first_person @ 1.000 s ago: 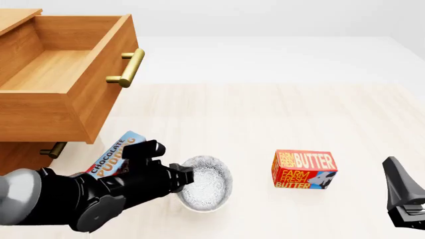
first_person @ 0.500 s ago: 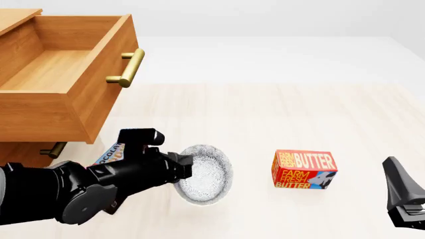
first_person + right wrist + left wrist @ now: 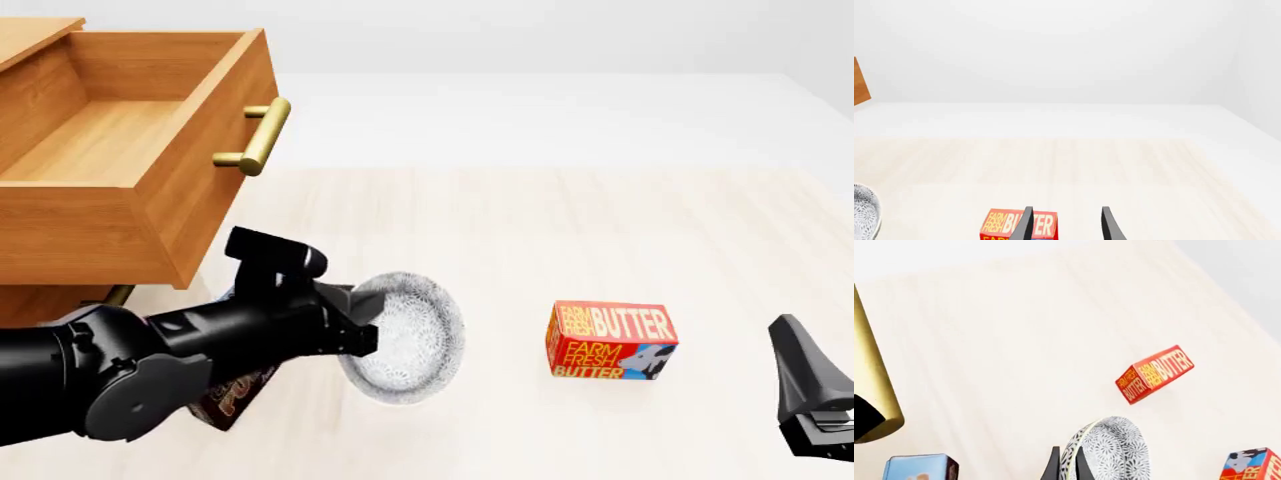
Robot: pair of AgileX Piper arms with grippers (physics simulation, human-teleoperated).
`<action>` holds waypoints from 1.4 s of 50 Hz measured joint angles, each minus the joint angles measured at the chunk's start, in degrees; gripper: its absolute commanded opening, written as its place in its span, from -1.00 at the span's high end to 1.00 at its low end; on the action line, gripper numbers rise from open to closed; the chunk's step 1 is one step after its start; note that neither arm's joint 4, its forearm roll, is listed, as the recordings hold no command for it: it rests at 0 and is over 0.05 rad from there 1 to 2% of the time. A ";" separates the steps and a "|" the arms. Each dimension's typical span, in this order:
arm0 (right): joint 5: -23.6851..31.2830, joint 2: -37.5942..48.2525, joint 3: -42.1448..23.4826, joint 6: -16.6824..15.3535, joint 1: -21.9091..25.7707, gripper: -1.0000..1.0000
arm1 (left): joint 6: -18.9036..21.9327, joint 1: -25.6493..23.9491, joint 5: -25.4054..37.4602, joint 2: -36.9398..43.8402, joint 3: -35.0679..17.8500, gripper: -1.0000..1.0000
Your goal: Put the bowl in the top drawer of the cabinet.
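Observation:
The bowl [image 3: 407,338], white with a fine grey pattern, hangs tilted on its side above the table, and my left gripper [image 3: 358,328] is shut on its rim. In the left wrist view both fingers [image 3: 1053,467] pinch the bowl [image 3: 1114,450] at its edge. The cabinet's top drawer [image 3: 120,150] stands pulled open at the upper left, its brass handle [image 3: 254,135] above and left of the bowl. My right gripper [image 3: 807,395] rests open low at the right, and its fingers [image 3: 1024,225] are spread apart near the butter box.
A red butter box [image 3: 611,342] stands right of the bowl. A chocolate pudding box [image 3: 238,395] lies mostly hidden under my left arm. The lower drawer's handle [image 3: 114,295] peeks out below the open drawer. A blue box [image 3: 921,467] shows in the left wrist view.
My left gripper has risen with the bowl, lifting it off the table and tipping it further on edge. The arm now covers most of the pudding box. The right arm has stayed still.

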 measured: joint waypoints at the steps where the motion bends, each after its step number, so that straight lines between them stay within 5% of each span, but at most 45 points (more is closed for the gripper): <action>1: 0.00 0.00 0.00 0.00 0.00 -1.00 | 0.44 -0.04 0.17 -0.28 -0.07 1.00; 33: 0.00 0.00 0.00 0.00 0.00 -1.00 | 8.93 -2.62 4.49 -10.38 -0.71 1.00; 70: 0.00 0.00 0.00 0.00 -0.01 -1.00 | 16.76 0.75 14.36 -26.10 -7.14 1.00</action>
